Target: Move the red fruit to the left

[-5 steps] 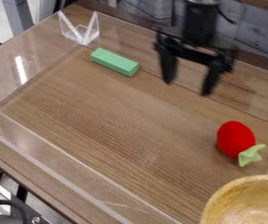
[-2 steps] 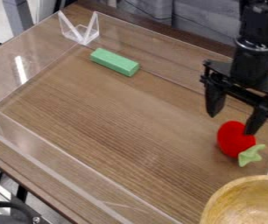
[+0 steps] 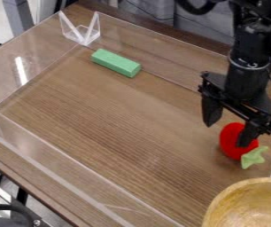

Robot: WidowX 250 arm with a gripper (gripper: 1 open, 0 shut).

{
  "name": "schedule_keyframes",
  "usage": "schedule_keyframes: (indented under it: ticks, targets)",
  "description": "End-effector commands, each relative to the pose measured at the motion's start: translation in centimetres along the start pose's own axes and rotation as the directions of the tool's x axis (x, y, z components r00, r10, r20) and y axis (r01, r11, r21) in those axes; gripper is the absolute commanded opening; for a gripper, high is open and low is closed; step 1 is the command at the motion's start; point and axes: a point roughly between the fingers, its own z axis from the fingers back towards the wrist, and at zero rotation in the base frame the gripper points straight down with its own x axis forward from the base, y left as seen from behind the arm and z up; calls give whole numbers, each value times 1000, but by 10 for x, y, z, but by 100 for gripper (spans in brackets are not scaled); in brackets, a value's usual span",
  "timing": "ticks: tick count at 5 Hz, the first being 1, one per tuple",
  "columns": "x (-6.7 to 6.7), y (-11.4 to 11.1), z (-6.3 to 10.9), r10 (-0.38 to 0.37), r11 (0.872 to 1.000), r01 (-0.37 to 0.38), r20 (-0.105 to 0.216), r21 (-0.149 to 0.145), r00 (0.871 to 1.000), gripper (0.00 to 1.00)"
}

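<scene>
The red fruit (image 3: 234, 142), a small strawberry-shaped toy with a light green leafy cap, lies on the wooden table at the right. My black gripper (image 3: 234, 125) points down right over it, open, one finger (image 3: 212, 110) at the fruit's left and the other on its right, partly covering its top. The fingers straddle the fruit without closing on it; whether they touch it I cannot tell.
A flat green block (image 3: 117, 63) lies at the back left. A clear acrylic wall (image 3: 32, 158) fences the table, with a folded clear piece (image 3: 81, 32) in the far corner. The rim of a wooden bowl (image 3: 251, 206) shows at the bottom right.
The gripper has travelled from the back middle to the right and down, and its wrist has rolled. It now stands over the fruit, which has not moved.
</scene>
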Motion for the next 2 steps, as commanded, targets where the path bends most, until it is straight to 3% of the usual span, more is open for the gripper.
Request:
schedule_keyframes:
  ticks: [1, 2]
  targets:
    - [20, -10, 15, 15, 1000, -17, 113, 15, 993, 100]
    - [33, -24, 12, 35, 999, -38, 147, 14, 988, 100]
